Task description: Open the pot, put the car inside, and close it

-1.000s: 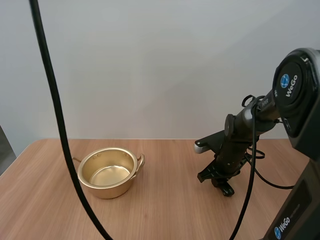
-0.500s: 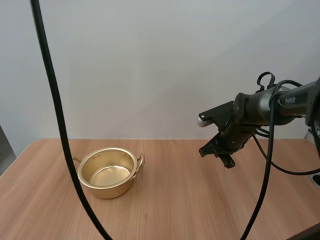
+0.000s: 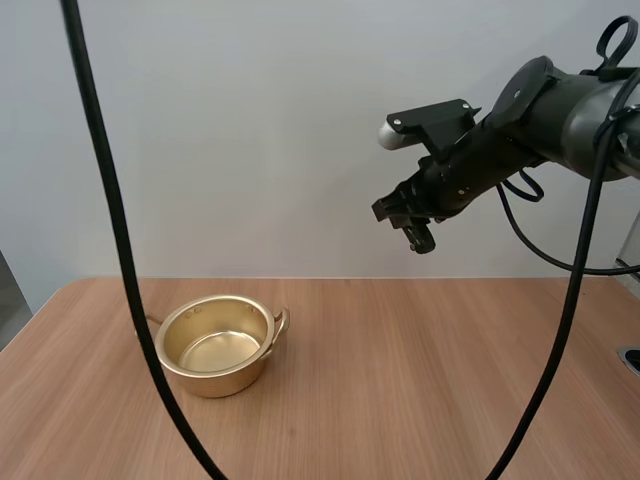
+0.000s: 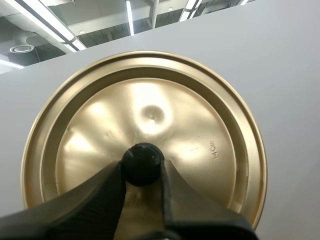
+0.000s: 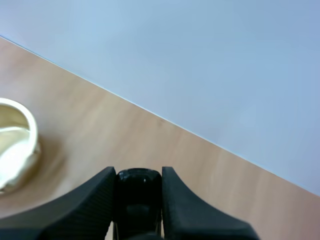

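The pot (image 3: 214, 378) stood upright on the left part of the desk (image 3: 420, 390). It was lidless, its gold inside bare and shiny, and one small handle was turned toward the desk's middle. The lid (image 4: 150, 107) was off and in the left hand (image 4: 142, 169), whose two black fingers (image 4: 100, 192) pinched the round black knob (image 4: 142, 161) from either side. The lid's gold face with its raised rings was turned toward the hand, with a pale wall (image 4: 290, 60) behind it. The right hand (image 3: 414, 230) hung high over the desk, well apart from the pot and to its right, the arm reaching in from the right and the fingers slanting down. In the right wrist view its fingers were clamped on a small glossy black car (image 5: 138, 186), gripping it between the tips so that little of it showed and its shape was hard to make out. Beyond those fingertips lay the wood of the desk, and the pot's rim showed well apart from the car.
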`<state>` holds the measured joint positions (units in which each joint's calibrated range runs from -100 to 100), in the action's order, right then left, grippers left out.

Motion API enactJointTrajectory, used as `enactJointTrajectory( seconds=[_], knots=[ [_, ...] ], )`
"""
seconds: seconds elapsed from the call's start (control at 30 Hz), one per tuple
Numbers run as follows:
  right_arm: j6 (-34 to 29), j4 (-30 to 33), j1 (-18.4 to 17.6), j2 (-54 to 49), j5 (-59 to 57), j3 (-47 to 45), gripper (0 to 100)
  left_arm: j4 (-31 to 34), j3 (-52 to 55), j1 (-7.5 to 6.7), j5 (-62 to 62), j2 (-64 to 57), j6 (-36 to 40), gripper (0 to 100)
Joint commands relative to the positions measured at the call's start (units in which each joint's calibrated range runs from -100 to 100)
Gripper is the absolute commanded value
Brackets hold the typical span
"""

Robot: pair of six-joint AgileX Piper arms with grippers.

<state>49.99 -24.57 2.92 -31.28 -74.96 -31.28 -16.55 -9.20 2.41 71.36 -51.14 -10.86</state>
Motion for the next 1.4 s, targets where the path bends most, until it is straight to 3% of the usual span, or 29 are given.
enactJointTrajectory(
  seconds=[0.0,0.13,0.37,0.53,0.83,1.37],
  knots=[
    [6.43,-17.03,-0.02,-0.2,-14.14,5.98,0,-0.08,-0.04,0.02,0.04,0.0,-0.1,0],
    [9.79,-26.55,-0.2,-0.2,-21.38,8.72,0,-0.08,-0.04,0.02,0.04,0.0,-0.1,0],
    [10.44,-27.86,-5.62,0.04,-22.66,12.39,0,-0.08,-0.04,0.02,0.04,0.11,-0.11,0],
    [10.19,-24.4,-10.34,1.89,-22.66,12.43,0,-0.08,-0.04,0.02,0.04,0.11,-0.11,0],
    [10.45,-23.05,-14.66,10.93,-20.18,12.43,0,-0.08,-0.04,0.02,0.91,0.08,-0.11,0],
    [10.49,-11.56,-25.21,23.76,-4.68,13.11,0,-2.87,-0.04,0.02,2.51,0.08,0.23,0]
  ],
)
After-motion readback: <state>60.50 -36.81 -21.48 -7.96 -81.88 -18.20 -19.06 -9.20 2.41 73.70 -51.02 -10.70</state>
